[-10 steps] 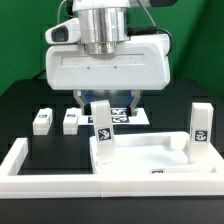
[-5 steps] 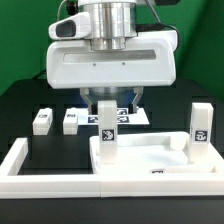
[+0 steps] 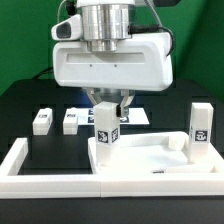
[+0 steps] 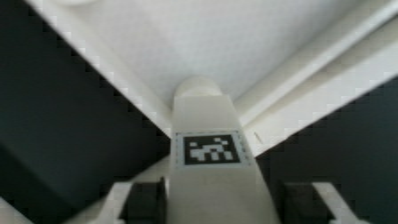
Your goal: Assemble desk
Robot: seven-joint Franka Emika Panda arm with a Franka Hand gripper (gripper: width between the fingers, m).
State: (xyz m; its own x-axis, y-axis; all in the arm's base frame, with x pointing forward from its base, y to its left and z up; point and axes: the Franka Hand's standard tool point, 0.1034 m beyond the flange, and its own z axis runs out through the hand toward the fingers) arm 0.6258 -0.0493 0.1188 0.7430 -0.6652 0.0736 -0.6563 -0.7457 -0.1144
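Exterior view: narrowed since a second ago, white-bodied two-finger gripper (image 3: 107, 103) pinching short white tagged plastic leg (image 3: 105, 132) upright at corner of rimmed white plastic desk top (image 3: 150, 162), grasp for tightening likely

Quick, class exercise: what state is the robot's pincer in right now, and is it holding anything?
Pincer: closed on the upright leg, holding it.

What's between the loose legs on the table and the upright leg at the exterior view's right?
Exterior view: another upright leg on the desk top, the gripper holding it.
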